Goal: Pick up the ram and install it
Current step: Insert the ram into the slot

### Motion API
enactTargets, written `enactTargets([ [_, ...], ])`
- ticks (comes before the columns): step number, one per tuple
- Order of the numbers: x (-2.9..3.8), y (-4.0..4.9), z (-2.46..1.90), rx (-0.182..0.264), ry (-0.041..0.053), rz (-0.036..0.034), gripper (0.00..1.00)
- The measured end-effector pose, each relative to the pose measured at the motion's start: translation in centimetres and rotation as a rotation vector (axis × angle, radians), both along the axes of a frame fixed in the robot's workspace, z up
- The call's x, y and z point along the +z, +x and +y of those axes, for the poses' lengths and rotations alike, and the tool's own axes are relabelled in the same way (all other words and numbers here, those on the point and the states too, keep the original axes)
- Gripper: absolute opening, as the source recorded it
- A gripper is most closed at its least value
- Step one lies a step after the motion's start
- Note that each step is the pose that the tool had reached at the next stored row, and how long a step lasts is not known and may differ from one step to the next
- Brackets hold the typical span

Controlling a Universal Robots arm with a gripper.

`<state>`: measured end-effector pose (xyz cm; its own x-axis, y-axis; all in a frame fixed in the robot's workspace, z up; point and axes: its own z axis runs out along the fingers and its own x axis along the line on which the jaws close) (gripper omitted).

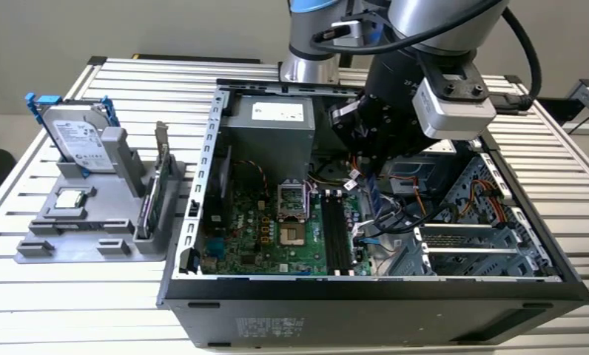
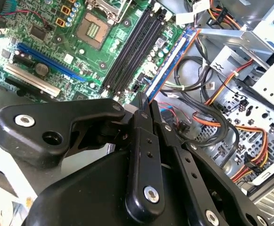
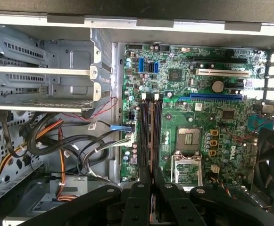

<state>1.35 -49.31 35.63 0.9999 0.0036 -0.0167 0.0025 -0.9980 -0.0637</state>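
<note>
My gripper [image 2: 144,107] pinches tight onto the ram [image 2: 172,59], its long edge running alongside the black slots [image 2: 129,49], cables [image 2: 193,89] crowding close.

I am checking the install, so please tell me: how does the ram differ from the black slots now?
The ram is blue-edged; the slots are black. The ram is held in the gripper, off the board; the slots sit fixed on the board, empty. Both are long, narrow and roughly parallel.
</note>
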Motion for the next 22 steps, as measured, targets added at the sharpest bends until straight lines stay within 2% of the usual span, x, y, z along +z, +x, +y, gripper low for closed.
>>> enactTargets([
  [22,-1.54,0.0,0.0,0.0,-0.0007,0.0,0.0],
])
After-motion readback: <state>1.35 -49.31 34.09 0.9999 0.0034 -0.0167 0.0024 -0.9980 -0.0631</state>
